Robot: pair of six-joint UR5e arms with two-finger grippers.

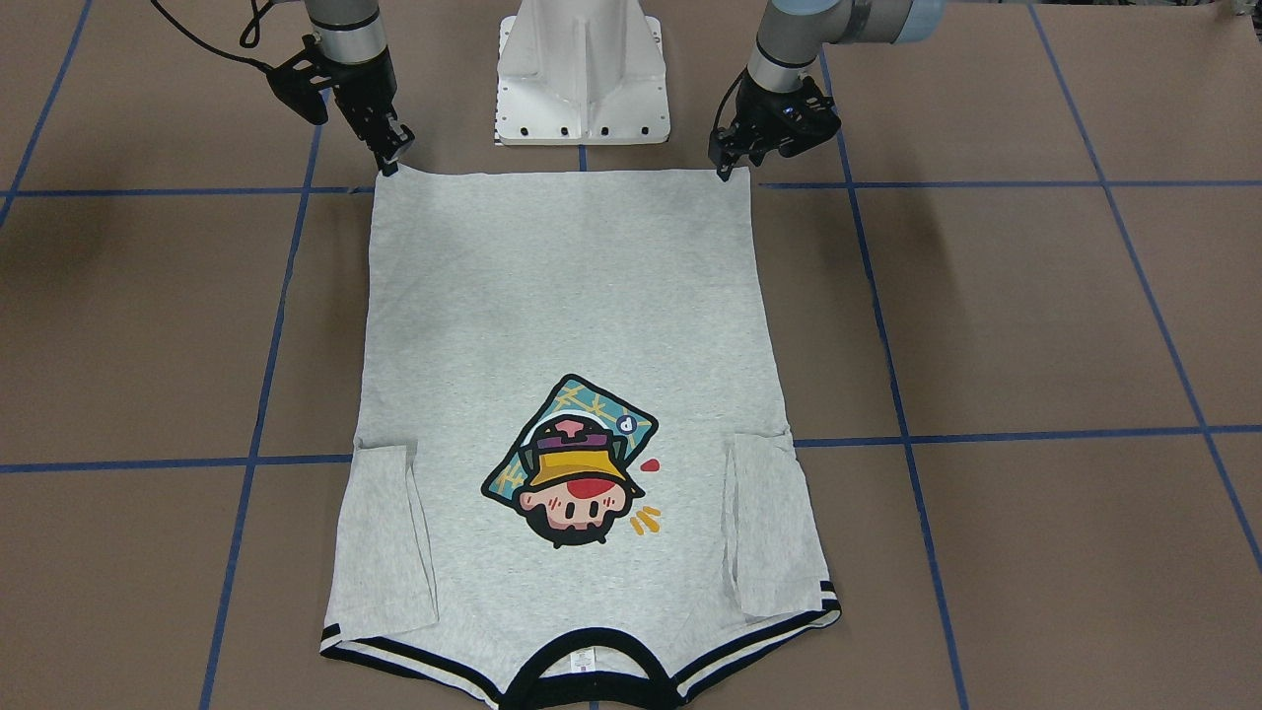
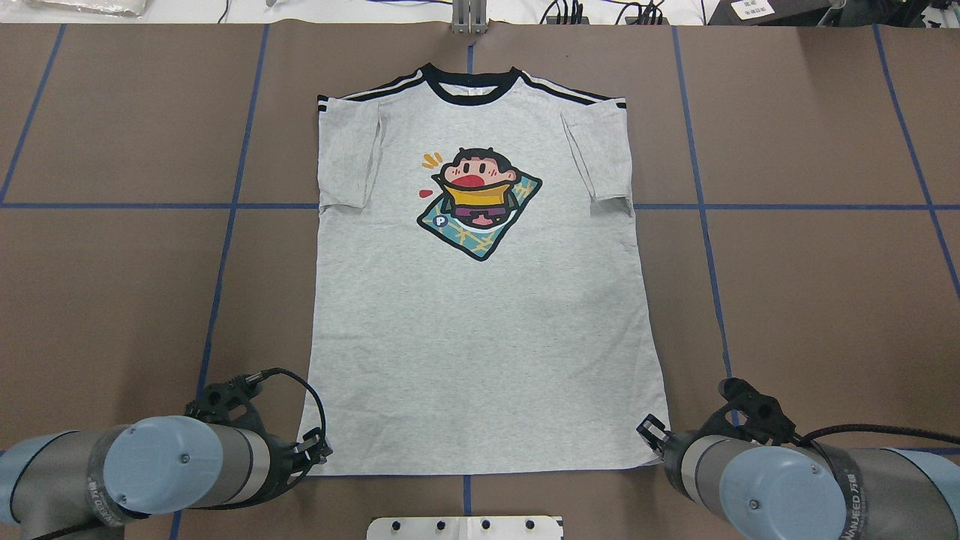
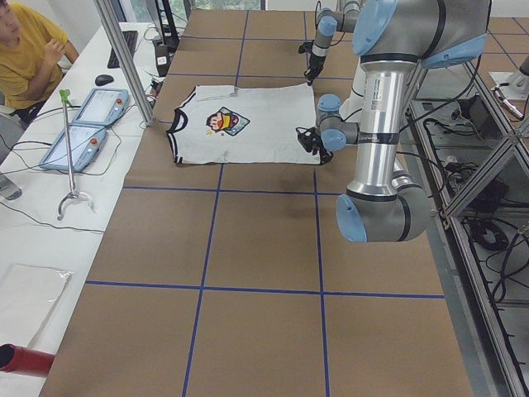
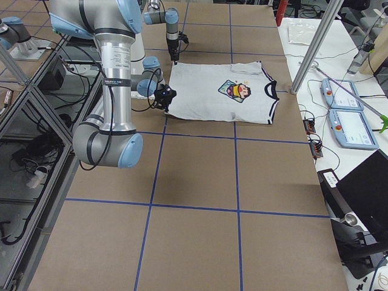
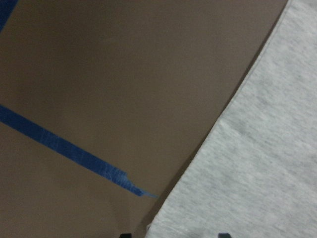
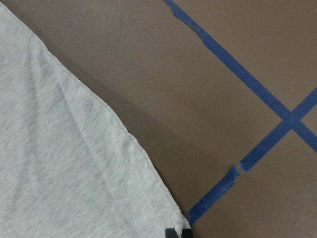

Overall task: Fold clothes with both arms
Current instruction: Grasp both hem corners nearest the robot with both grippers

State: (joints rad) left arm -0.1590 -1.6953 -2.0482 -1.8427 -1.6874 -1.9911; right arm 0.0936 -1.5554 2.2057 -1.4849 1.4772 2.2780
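Note:
The light grey T-shirt (image 2: 480,315) lies flat and face up on the brown table, sleeves folded inward, black collar (image 2: 470,82) at the far side and hem toward me. My left gripper (image 2: 321,448) is at the hem's left corner. In the left wrist view its tips (image 5: 173,235) stand apart, astride the corner of the cloth (image 5: 257,173). My right gripper (image 2: 649,433) is at the hem's right corner. In the right wrist view its tips (image 6: 178,233) are close together on that corner (image 6: 59,163). In the front-facing view the left gripper (image 1: 731,166) is on the right and the right gripper (image 1: 391,163) on the left.
The white pedestal base (image 1: 582,79) stands just behind the hem, between the arms. Blue tape lines (image 2: 225,247) grid the table. An aluminium post (image 3: 124,58) rises at the far edge. A person (image 3: 25,50) and two teach pendants (image 3: 83,124) are beyond it.

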